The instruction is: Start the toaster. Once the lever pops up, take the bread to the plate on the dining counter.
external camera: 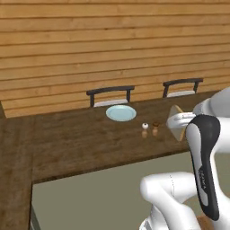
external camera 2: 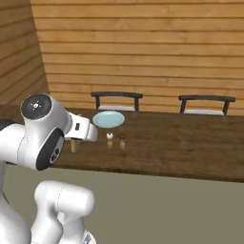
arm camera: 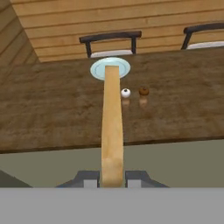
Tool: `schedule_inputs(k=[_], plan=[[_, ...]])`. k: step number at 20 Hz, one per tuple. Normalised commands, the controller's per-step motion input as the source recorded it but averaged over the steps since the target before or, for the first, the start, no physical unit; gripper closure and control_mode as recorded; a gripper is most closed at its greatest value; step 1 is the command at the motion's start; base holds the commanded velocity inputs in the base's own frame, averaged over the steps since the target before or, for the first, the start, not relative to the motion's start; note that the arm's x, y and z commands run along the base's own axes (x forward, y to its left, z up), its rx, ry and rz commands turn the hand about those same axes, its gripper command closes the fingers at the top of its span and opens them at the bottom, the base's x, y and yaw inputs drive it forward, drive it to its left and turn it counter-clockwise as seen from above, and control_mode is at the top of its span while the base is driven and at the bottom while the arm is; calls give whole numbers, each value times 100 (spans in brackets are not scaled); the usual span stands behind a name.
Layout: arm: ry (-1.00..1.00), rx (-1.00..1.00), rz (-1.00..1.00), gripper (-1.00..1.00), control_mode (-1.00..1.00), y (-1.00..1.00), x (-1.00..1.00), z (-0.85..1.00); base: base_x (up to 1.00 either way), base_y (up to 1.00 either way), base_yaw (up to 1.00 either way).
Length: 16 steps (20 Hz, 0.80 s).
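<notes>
My gripper (arm camera: 112,179) is shut on the bread (arm camera: 112,127), a light-tan slice seen edge-on that runs up the middle of the hand view. In the left base view the bread (external camera: 178,128) hangs at my hand, above the near right part of the dining counter (external camera: 81,139). The pale-blue plate (external camera: 121,112) lies bare near the counter's far edge, ahead of the slice and apart from it. The plate (arm camera: 98,70) also shows beyond the slice's far end in the hand view, and the plate (external camera 2: 108,118) appears in the right base view. The toaster is out of view.
Two small shakers, one white-topped (external camera: 144,129) and one brown-topped (external camera: 155,129), stand on the counter just right of the plate. Two dark chairs (external camera: 111,95) (external camera: 182,87) sit behind the counter against a wood-plank wall. The counter wraps round on the left side (external camera: 15,179).
</notes>
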Motion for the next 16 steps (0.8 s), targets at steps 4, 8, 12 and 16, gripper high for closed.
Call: schedule_inputs(k=[4, 8, 12, 16], plan=[[0, 0, 0, 100, 100, 0, 0, 0, 47, 8, 5], [0, 0, 0, 100, 100, 0, 0, 0, 58, 8, 5], [0, 0, 0, 100, 100, 0, 0, 0, 62, 7, 5], [0, 0, 0, 100, 100, 0, 0, 0, 23, 2, 4]])
